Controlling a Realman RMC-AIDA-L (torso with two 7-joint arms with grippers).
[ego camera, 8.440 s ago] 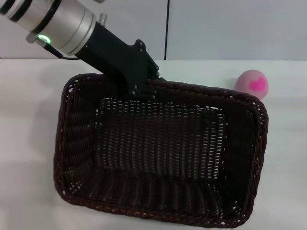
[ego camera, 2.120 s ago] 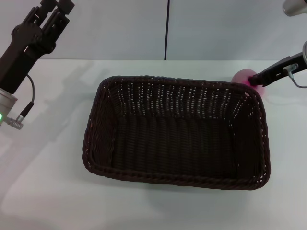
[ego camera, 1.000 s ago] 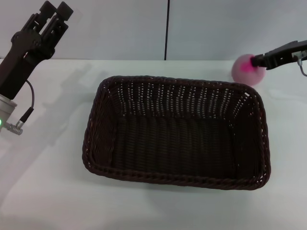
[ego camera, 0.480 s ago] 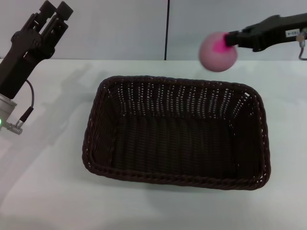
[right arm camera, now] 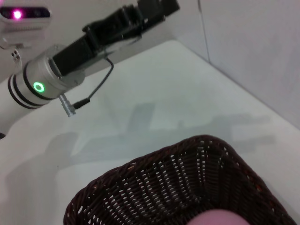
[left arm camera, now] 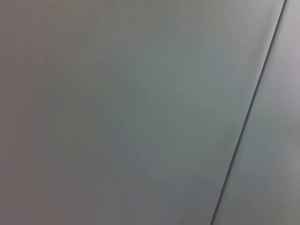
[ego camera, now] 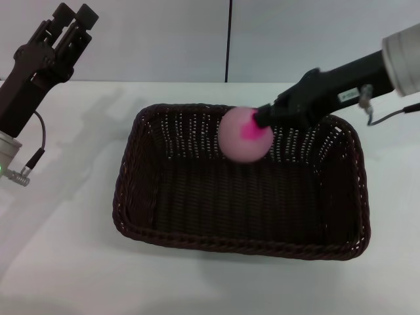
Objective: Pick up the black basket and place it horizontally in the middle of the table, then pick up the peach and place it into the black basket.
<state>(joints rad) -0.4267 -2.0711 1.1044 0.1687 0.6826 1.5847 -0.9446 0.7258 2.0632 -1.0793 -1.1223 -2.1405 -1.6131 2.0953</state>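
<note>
The black basket lies lengthwise across the middle of the white table, upright and empty. My right gripper is shut on the peach and holds it in the air over the far part of the basket's inside, magenta blotch towards the gripper. In the right wrist view the basket's rim shows, with the top of the peach at the picture's edge. My left gripper is raised at the far left, away from the basket, open and empty. It also shows in the right wrist view.
A grey wall with a dark vertical seam stands behind the table. The left arm's cable and connector hang over the table's left side. The left wrist view shows only the wall.
My right gripper has lifted the peach from the table at the far right and carried it left and down, over the basket. The left arm has moved up and away to the far left, and the basket has also moved.
</note>
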